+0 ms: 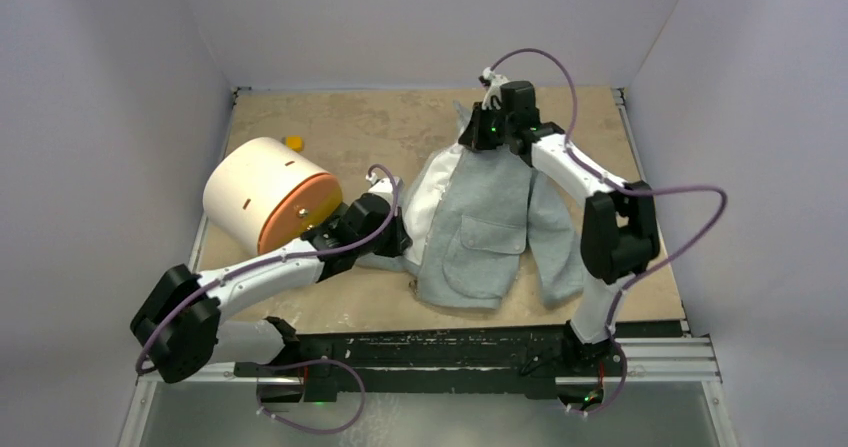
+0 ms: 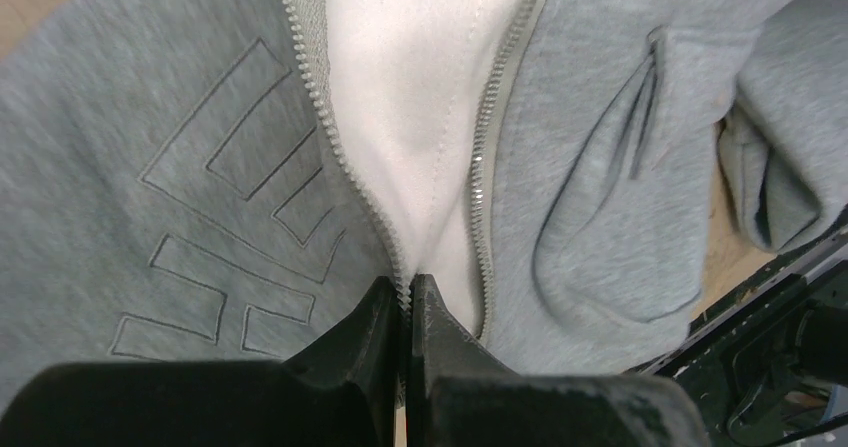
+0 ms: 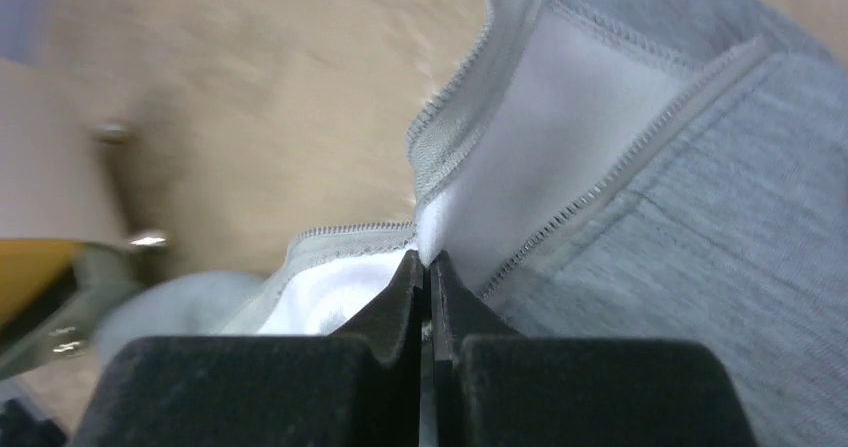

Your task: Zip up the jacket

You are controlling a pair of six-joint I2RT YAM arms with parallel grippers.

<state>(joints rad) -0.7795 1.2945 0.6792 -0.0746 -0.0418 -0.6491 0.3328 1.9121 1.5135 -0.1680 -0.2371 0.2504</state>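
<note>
the tan table [image 1: 340,127] fills the top view between white walls. just past its centre toward 3 o'clock lies the jacket [image 1: 480,217], light grey and unzipped: white lining shows on its 9 o'clock side, a grey front panel with a flap pocket lies over the middle, and a sleeve trails off toward 4 o'clock. at the table's 9 o'clock a cream drum [image 1: 260,192] with an orange face lies on its side, close beside the jacket. the left gripper [image 1: 400,237] is at the jacket's 8 o'clock edge; in its wrist view the black fingers [image 2: 380,317] are pressed together, pinching the cloth where the two rows of zip teeth [image 2: 330,137] run down to meet, with raised lettering on the panel at 9 o'clock. the right gripper [image 1: 490,127] is at the jacket's 12 o'clock end, closed tight on a fold of white lining [image 3: 560,127] at the collar edge. a small yellow object [image 1: 294,142] sits just beyond the drum at 12 o'clock
</note>
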